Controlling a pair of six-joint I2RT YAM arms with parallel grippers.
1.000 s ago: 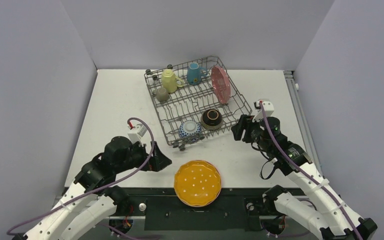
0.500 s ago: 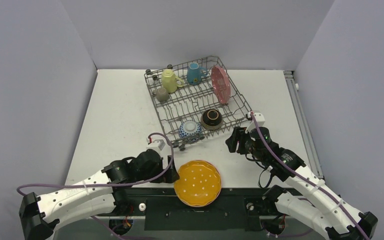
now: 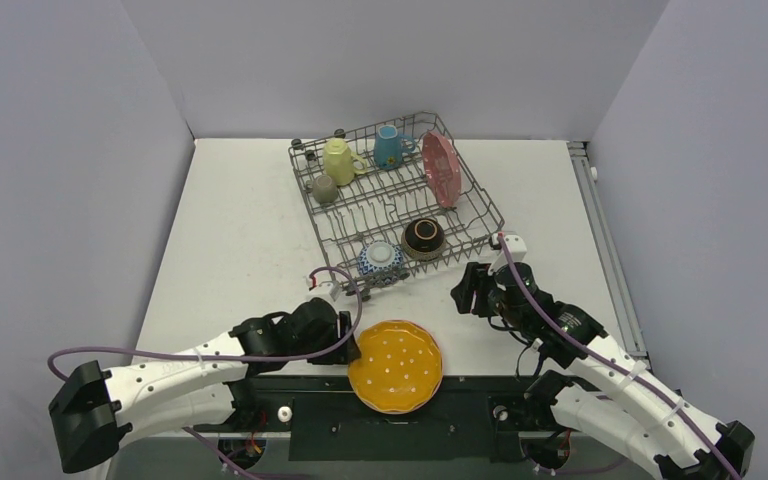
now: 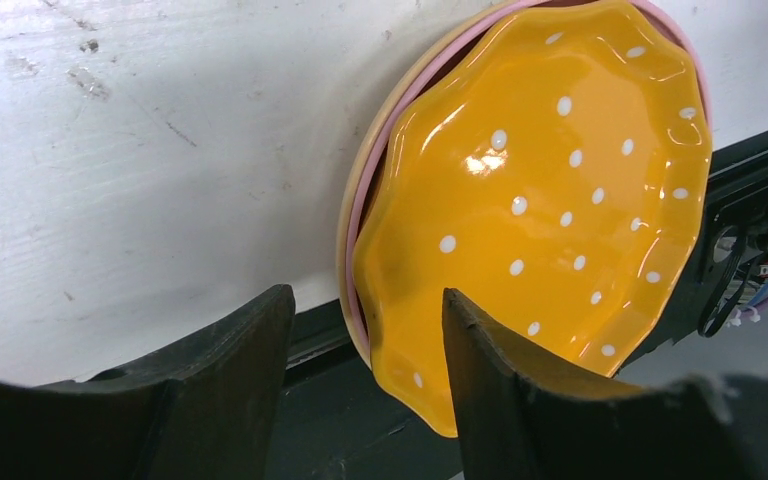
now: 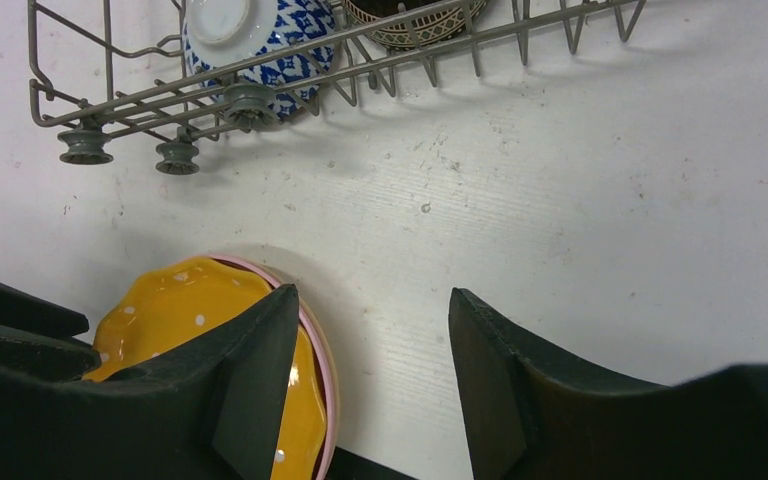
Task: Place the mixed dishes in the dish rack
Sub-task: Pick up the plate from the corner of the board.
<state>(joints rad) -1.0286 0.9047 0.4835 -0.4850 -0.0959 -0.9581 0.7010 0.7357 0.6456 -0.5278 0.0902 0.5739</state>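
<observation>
An orange white-dotted plate (image 3: 395, 365) lies on top of a stack at the table's near edge; pink and tan rims show under it in the left wrist view (image 4: 365, 200). My left gripper (image 3: 345, 335) is open, and the orange plate's (image 4: 540, 200) left rim lies between its jaws (image 4: 365, 300). My right gripper (image 3: 468, 290) is open and empty over bare table just right of the stack (image 5: 372, 298). The dish rack (image 3: 312, 215) holds a pale-yellow mug (image 3: 339, 160), a light-blue mug (image 3: 390, 148), an olive mug (image 3: 325, 189), an upright pink plate (image 3: 441, 169), a dark-brown bowl (image 3: 424, 237) and a blue-white bowl (image 3: 380, 258).
The rack's near corner with its small wheels (image 5: 85, 145) stands just beyond the stack. The black mounting rail (image 3: 390, 425) runs under the plates' overhanging near edge. Grey walls enclose the table on three sides.
My left gripper has moved right and come up to the orange plate's left rim. My right gripper has moved nearer and a little left, towards the stack.
</observation>
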